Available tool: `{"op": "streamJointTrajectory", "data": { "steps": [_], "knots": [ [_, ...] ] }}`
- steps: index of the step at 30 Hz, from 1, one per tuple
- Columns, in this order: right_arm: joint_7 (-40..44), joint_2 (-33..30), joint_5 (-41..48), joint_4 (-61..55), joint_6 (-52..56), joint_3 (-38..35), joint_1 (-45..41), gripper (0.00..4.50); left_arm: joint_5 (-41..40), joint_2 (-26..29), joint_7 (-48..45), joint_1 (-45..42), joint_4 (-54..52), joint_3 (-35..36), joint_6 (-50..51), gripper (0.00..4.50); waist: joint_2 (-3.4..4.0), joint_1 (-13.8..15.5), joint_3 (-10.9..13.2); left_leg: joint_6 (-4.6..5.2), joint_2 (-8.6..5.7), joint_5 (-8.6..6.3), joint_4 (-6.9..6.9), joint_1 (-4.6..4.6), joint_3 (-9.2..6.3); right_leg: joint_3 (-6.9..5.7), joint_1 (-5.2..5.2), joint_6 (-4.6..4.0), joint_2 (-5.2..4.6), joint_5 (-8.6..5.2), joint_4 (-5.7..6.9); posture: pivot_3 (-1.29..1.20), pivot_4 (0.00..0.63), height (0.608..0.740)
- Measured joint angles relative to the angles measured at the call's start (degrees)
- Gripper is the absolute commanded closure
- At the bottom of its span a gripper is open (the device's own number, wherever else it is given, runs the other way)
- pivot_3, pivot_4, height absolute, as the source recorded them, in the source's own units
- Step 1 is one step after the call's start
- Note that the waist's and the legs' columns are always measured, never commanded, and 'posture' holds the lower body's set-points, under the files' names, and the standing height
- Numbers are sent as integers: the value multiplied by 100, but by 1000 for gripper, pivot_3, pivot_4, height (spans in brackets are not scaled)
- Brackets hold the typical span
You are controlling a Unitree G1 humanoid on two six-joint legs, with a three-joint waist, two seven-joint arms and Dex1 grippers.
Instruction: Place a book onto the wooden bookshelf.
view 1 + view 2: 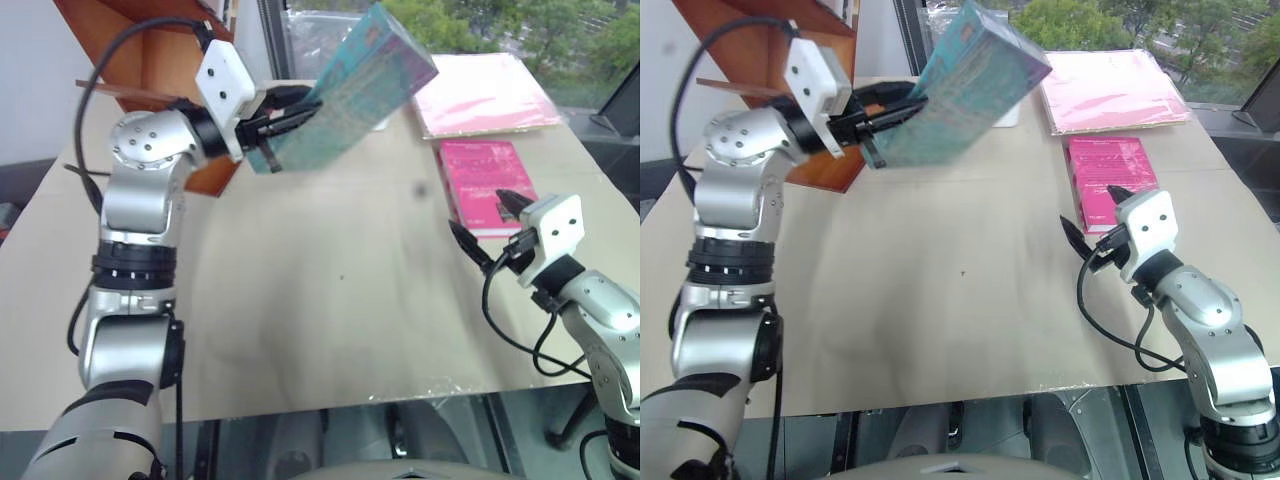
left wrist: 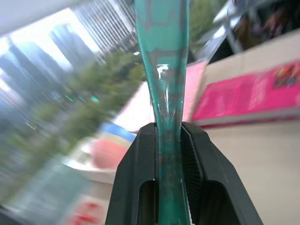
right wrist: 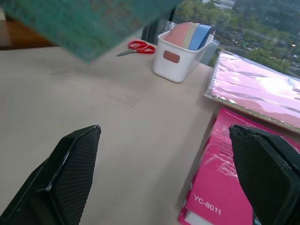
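Note:
The teal-green book is up in the air over the far left of the table, tilted, with my left gripper shut on its lower edge. In the left wrist view its glossy cover runs up from between the two black pads. The wooden bookshelf of reddish-brown slanted boards stands just behind and left of the held book. My right gripper hangs open low at the right, its fingers spread wide beside the magenta-pink book.
A large pale pink folder lies at the far right of the table. A white bin with coloured cards and red scissors sit near the window. The table's front edge runs close to me.

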Motion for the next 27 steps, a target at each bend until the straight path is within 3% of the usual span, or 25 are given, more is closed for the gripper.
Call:
{"op": "streamJointTrajectory", "data": {
  "steps": [4,13,23,27],
  "knots": [
    [233,65,-35,517,-239,157,-368,0,368,627,-226,-538,280,-5,-1223,3804,2,-33,0,0,2,0,-2,4,7,5,0,0,1,-1,1,0,150,740],
    [542,251,-132,1142,-612,425,-759,0,816,1288,-491,-674,1088,-52,-2357,3804,1,-34,2,1,6,0,-1,-2,14,6,-8,0,1,-1,4,0,150,740],
    [665,409,-145,1365,-734,477,-1138,0,545,2059,-1065,-793,1152,-9,-2501,3804,2,-58,3,0,13,0,0,-15,26,14,-35,0,5,0,16,0,150,740],
    [857,421,-99,1377,-810,530,-1410,0,504,2413,-1334,-808,1701,-7,-2728,3804,5,-63,5,1,18,0,-1,-16,30,17,-43,0,10,0,21,0,150,740]
  ]
}}
